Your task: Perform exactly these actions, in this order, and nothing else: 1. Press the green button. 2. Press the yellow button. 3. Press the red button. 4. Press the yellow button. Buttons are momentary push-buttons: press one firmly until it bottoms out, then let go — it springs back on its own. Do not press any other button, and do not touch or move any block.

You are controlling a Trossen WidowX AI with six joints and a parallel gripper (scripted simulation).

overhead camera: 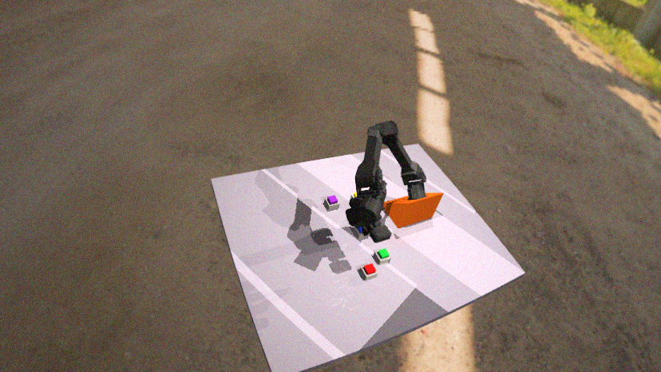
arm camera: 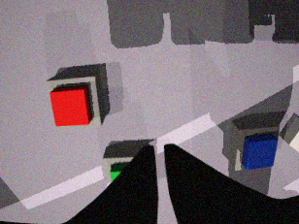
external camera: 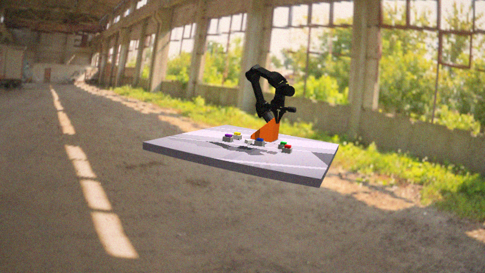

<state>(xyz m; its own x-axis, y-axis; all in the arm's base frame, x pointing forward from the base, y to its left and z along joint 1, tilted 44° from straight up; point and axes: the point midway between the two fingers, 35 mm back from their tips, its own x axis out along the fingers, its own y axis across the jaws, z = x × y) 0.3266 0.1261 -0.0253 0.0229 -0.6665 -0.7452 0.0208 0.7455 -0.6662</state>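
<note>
The red button (overhead camera: 369, 268) (external camera: 287, 146) (arm camera: 69, 107) stands beside the green button (overhead camera: 382, 253) (external camera: 283, 143) (arm camera: 115, 175), each on a grey base. The yellow button (external camera: 237, 133) stands farther back; in the top view only a sliver of it shows past the arm. My gripper (external camera: 277, 122) (arm camera: 158, 154) is shut and empty, pointing down well above the table. In the wrist view its fingers hide part of the green button, and the red button is up and to the left of the tips. No button is being touched.
A blue button (overhead camera: 360, 229) (external camera: 259, 139) (arm camera: 259, 151) and a purple button (overhead camera: 332, 199) (external camera: 228, 135) stand on the pale table (overhead camera: 286, 314) (external camera: 231, 169). A small white block (external camera: 248, 140) lies near the blue one. An orange wedge (overhead camera: 416, 211) (external camera: 269, 131) stands by the arm's base.
</note>
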